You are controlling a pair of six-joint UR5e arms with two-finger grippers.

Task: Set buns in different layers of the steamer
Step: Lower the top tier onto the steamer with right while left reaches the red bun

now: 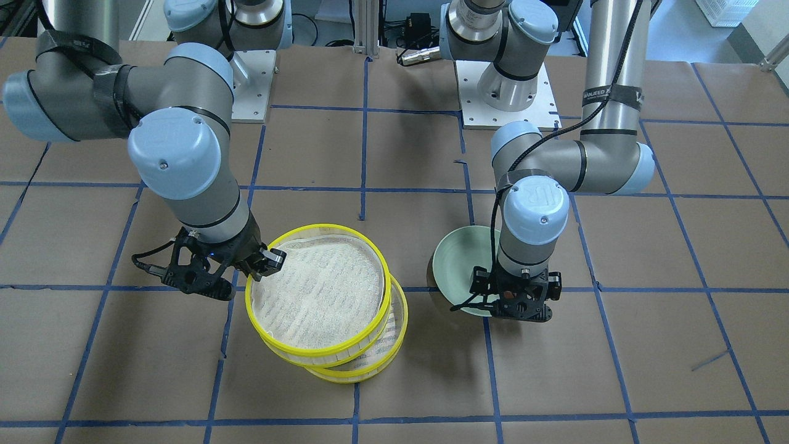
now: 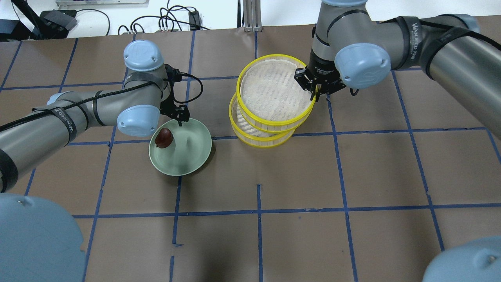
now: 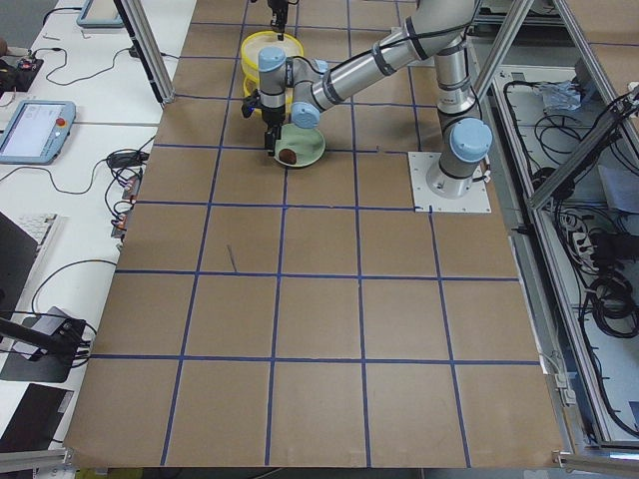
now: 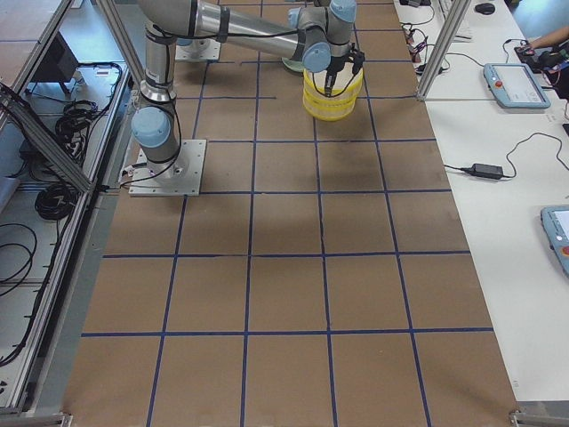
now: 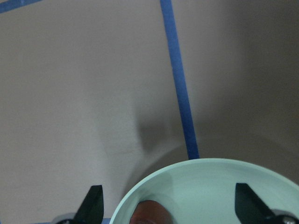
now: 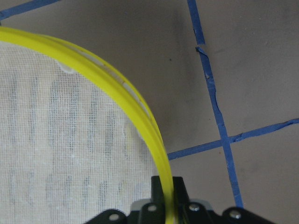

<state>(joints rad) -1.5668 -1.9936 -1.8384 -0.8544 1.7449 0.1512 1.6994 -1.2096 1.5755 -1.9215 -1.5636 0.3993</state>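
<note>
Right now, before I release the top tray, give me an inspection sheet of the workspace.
Surface: table covered in brown paper, blue tape grid, torn in places.
Job's things: upper steamer tray offset over lower steamer tray; reddish-brown bun on green plate; white bun not seen.
Clutter: nothing seen.
Grippers: right claw shut on the upper steamer tray's rim; left claw open above the plate's edge.
Cables: black cable loops off the left wrist.
Surroundings: cords on the rear bench; teach pendant on a side bench.
</note>
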